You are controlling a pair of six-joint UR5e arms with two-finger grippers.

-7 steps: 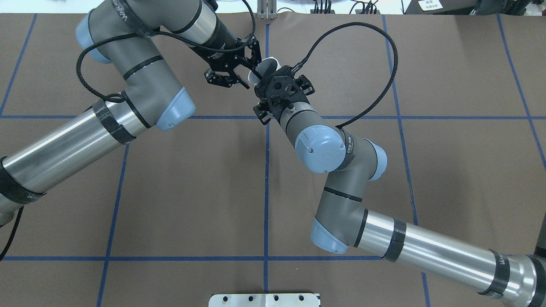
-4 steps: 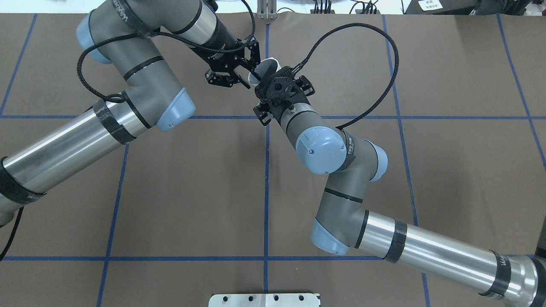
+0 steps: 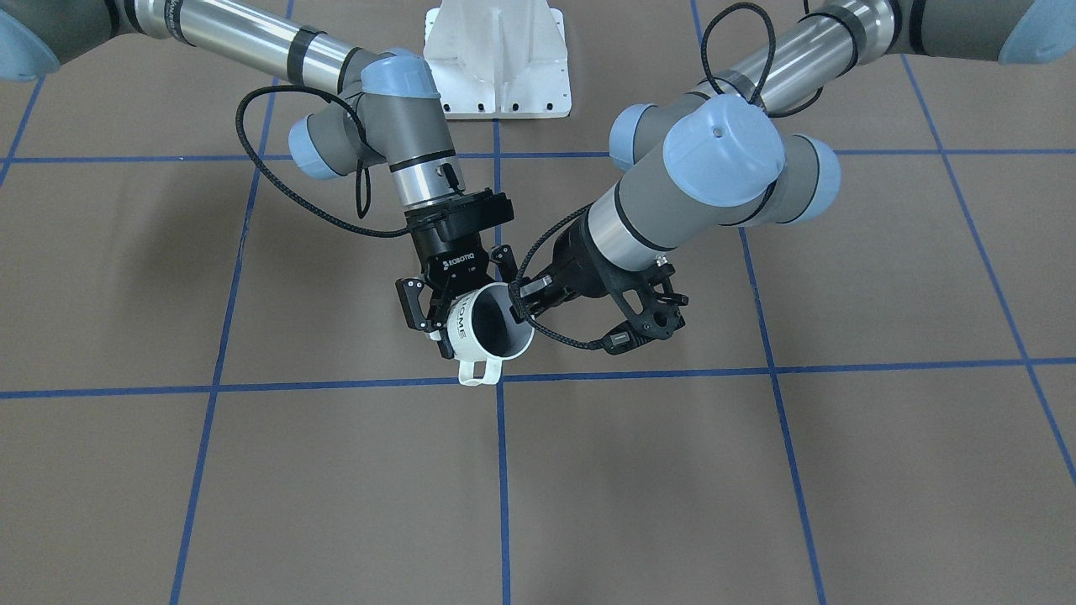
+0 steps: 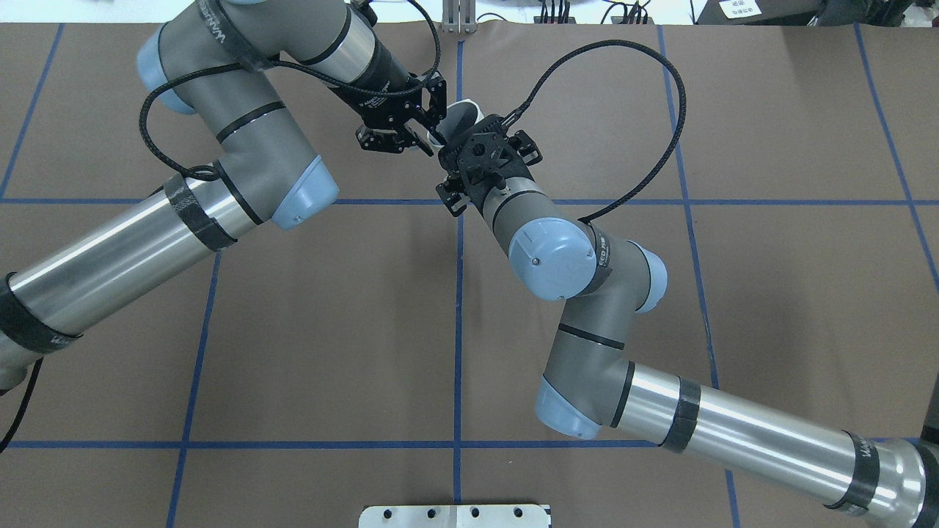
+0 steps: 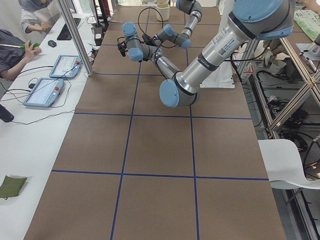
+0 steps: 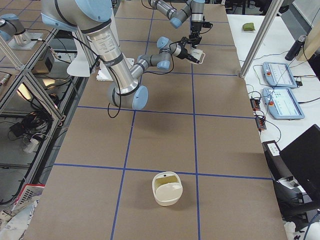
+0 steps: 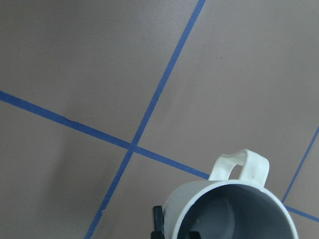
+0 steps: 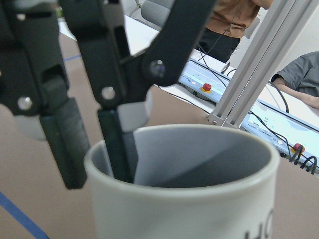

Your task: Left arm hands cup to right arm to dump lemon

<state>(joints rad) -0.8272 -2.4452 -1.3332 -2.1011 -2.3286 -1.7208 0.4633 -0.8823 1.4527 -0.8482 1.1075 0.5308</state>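
Over the last second the left arm [image 4: 242,147] has slid a little toward 3 o'clock in the overhead view. The left gripper [image 3: 519,304] is now at the rim of the cup [image 3: 487,332]. The cup and the right arm [image 4: 579,345] sit where they were.

The cup hangs above the table [image 4: 330,330] at 12 o'clock of the overhead view, over the centre tape line. It is tilted, with its mouth toward the operators' side and its handle at 6 o'clock in the front view. The right gripper [image 3: 462,298] has its jaws spread wide round the cup's body, one on each side against the wall, so it appears to carry the cup.

The left gripper comes in from 9 o'clock in the overhead view and straddles the rim. One finger [image 8: 119,144] is inside the cup and the other finger [image 8: 65,144] is just outside the wall. I cannot tell whether that pair is pinching or has let go. No lemon shows in the grey inside from any view.

The hand-over looks near its close, with both grippers at the cup. Next, the right fingers need to part clear of the wall and draw back without nudging it. Then the left arm can carry the cup. A cream tub [image 6: 166,189] stands at 6 o'clock of the right-side view and may be the place to dump.
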